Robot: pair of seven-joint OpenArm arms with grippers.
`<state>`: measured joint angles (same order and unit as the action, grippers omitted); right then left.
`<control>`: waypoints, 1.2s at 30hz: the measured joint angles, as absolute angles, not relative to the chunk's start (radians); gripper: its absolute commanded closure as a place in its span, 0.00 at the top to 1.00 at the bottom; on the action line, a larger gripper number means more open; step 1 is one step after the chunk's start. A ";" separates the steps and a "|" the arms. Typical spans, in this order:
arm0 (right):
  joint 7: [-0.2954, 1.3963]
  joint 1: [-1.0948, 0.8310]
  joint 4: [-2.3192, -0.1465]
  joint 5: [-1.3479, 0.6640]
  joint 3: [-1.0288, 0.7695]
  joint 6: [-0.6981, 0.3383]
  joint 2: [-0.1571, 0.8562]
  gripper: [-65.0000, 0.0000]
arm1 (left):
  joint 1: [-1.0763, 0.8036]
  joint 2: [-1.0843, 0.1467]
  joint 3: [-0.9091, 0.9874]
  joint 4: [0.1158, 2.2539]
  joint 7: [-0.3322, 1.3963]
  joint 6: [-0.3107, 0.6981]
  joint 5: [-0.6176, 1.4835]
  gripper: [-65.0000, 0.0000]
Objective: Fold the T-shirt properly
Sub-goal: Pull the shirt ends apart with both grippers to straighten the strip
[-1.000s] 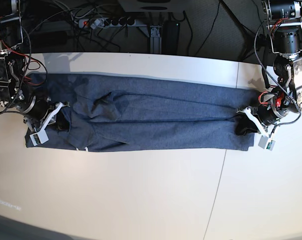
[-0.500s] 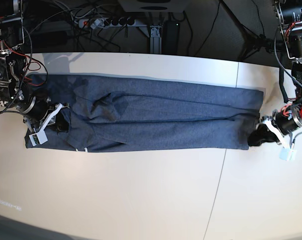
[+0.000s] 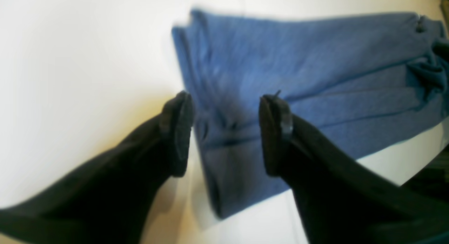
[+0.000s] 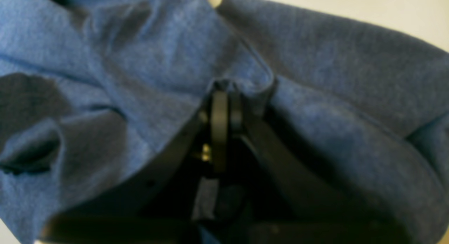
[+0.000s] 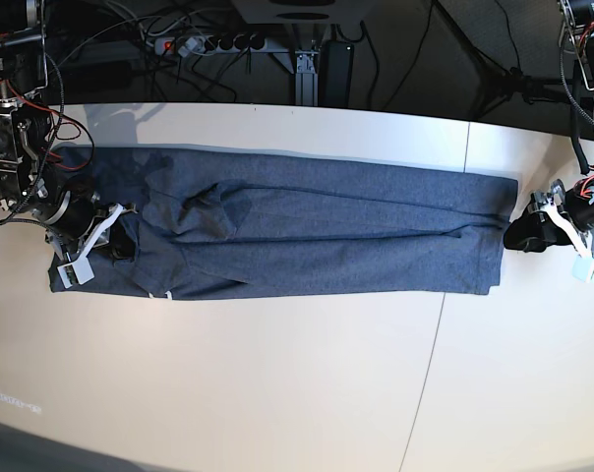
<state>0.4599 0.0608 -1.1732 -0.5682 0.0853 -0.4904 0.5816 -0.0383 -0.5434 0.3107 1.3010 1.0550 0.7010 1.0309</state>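
Note:
The blue-grey T-shirt point(image 5: 326, 236) lies on the white table point(image 5: 277, 383), folded lengthwise into a long band. No lettering shows on the shirt. My right gripper point(image 5: 121, 243) sits on the band's left end. In the right wrist view it point(image 4: 223, 91) is shut on a bunched fold of the T-shirt point(image 4: 147, 54). My left gripper point(image 5: 523, 236) hovers just off the band's right end, apart from the cloth. In the left wrist view it point(image 3: 226, 131) is open and empty, with the shirt's end point(image 3: 298, 75) lying beyond its fingertips point(image 3: 177, 131).
A power strip point(image 5: 213, 43) and cables lie on the dark floor behind the table's far edge. A seam point(image 5: 437, 334) runs across the tabletop right of the middle. The table's right edge is close to the left arm.
My left gripper has pulled back to the right, off the shirt's right end, and now stands open beside it. The right gripper and the left end have stayed put.

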 measured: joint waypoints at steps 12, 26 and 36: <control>0.468 0.061 -1.173 -0.569 0.085 -0.490 0.582 0.00 | 0.034 -0.546 0.253 1.082 1.028 0.700 1.114 0.63; 0.476 0.062 -1.173 -0.573 0.085 -0.490 0.582 0.00 | 0.067 -0.554 0.080 1.073 1.080 0.699 1.232 0.63; 0.483 0.062 -1.173 -0.576 0.085 -0.490 0.582 0.00 | 0.107 -0.543 0.041 1.071 1.095 0.700 1.183 0.27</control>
<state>0.4828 0.0620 -1.1732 -0.5758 0.0853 -0.4904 0.5816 0.1070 -0.5434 0.0414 1.0714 1.0946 0.6998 1.1831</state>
